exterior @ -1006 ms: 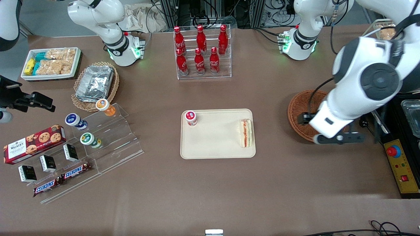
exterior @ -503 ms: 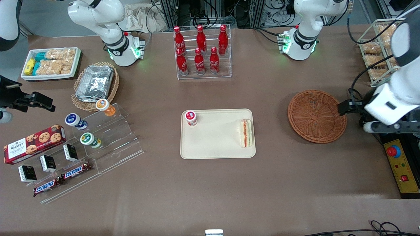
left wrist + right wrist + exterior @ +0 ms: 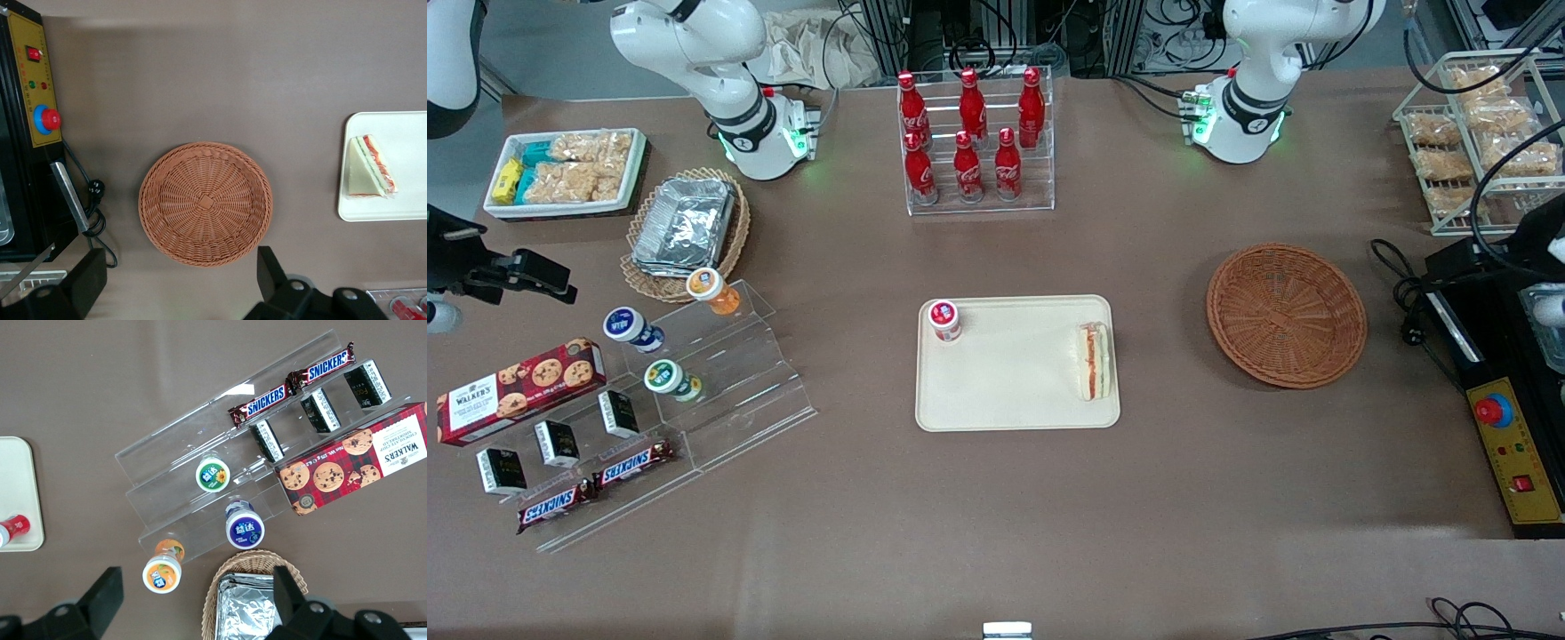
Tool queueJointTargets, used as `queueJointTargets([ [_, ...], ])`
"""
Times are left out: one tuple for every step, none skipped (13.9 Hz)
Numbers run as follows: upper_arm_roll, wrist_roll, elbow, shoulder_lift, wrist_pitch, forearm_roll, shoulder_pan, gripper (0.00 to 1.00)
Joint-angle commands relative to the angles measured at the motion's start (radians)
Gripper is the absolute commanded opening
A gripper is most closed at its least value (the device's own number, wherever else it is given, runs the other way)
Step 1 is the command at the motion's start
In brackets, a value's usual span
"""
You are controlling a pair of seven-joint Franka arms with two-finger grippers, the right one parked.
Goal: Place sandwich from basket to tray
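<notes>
Already the sandwich [image 3: 1094, 361] lies at the right edge of the tray [image 3: 1014, 391], centre frame; the basket [image 3: 1286, 315] is empty. My hand [image 3: 180, 283] hangs wide open, holding nothing, above it. Soft bread: grip lightly across the flat faces.

The pale triangular sandwich [image 3: 1094, 361] with its red, orange and green filling stripe stands on its edge on the cream tray [image 3: 1014, 420], well apart from the wide-open jaws of the gripper [image 3: 180, 283], which hang above the round reddish-brown basket [image 3: 205, 203].
</notes>
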Motion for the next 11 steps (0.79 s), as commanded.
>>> queueJointTargets([
  [-0.003, 0.035, -0.009, -0.017, -0.008, -0.024, 0.013, 1.00],
  [-0.003, 0.034, -0.006, -0.012, -0.008, -0.022, 0.011, 1.00],
  [-0.004, 0.031, -0.006, -0.011, -0.008, -0.021, 0.011, 1.00],
  [-0.004, 0.031, -0.006, -0.011, -0.008, -0.021, 0.011, 1.00],
  [-0.004, 0.031, -0.006, -0.009, -0.006, -0.021, 0.011, 1.00],
  [-0.004, 0.031, -0.006, -0.008, -0.006, -0.019, 0.011, 1.00],
  [-0.003, 0.029, -0.006, -0.008, -0.006, -0.015, 0.011, 1.00],
  [-0.004, 0.026, -0.006, -0.008, -0.006, -0.015, 0.011, 1.00],
  [-0.003, 0.026, -0.006, -0.008, -0.006, -0.015, 0.011, 1.00],
  [-0.003, 0.026, -0.006, -0.009, -0.006, -0.013, 0.011, 1.00],
  [-0.004, 0.025, -0.007, -0.008, -0.006, -0.013, 0.011, 1.00],
])
